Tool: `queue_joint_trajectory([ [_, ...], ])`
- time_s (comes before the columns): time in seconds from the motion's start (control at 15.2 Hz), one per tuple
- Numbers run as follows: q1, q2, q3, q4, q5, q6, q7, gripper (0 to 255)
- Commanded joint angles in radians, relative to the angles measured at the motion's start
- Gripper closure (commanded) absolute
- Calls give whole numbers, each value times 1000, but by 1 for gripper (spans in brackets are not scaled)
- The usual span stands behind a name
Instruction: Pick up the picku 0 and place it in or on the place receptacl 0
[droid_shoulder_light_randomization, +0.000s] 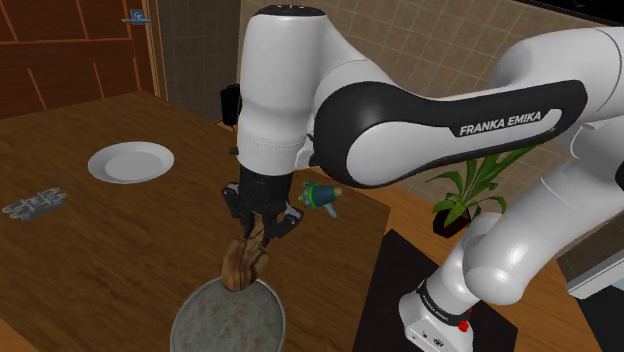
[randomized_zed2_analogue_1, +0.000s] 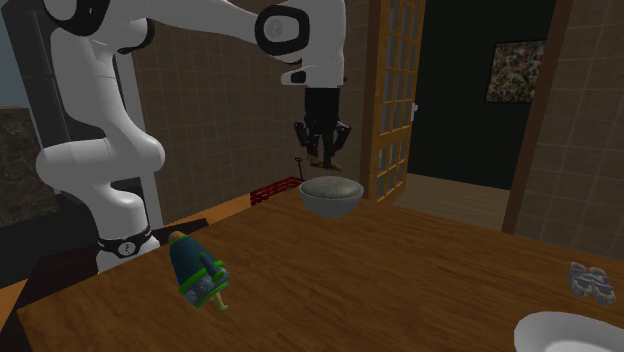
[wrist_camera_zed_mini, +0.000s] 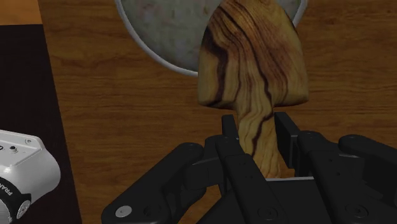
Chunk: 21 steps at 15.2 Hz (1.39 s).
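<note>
My black gripper (droid_shoulder_light_randomization: 262, 228) hangs over the near edge of the wooden table, shut on the handle of a striped wooden spoon (droid_shoulder_light_randomization: 243, 265). The spoon's broad end points down and overlaps the rim of a grey speckled bowl (droid_shoulder_light_randomization: 215, 325) just beneath it. In the wrist view the spoon (wrist_camera_zed_mini: 251, 60) runs out from between the fingers (wrist_camera_zed_mini: 229, 127), its wide end above the bowl's edge (wrist_camera_zed_mini: 172, 32). The second exterior view has the gripper (randomized_zed2_analogue_1: 327, 155) a short way above the bowl (randomized_zed2_analogue_1: 330, 197).
A white plate (droid_shoulder_light_randomization: 130, 161) and a small grey object (droid_shoulder_light_randomization: 33, 204) lie further back on the table. A blue-green bottle-like object (droid_shoulder_light_randomization: 322, 195) lies near the table edge beside the arm. A potted plant (droid_shoulder_light_randomization: 470, 190) and a red crate (randomized_zed2_analogue_1: 275, 189) stand on the floor.
</note>
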<state>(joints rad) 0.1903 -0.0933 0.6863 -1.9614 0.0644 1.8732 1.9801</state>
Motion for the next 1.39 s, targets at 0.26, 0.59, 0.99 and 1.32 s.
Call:
queue_joint_trajectory([
  [0.26, 74, 79, 100, 82, -48, -19, 194, 255],
  [0.59, 77, 92, 102, 26, -58, 46, 201, 255],
  [0.99, 81, 118, 104, -33, -78, 124, 216, 255],
  [1.32, 84, 138, 105, -64, -94, 168, 227, 255],
])
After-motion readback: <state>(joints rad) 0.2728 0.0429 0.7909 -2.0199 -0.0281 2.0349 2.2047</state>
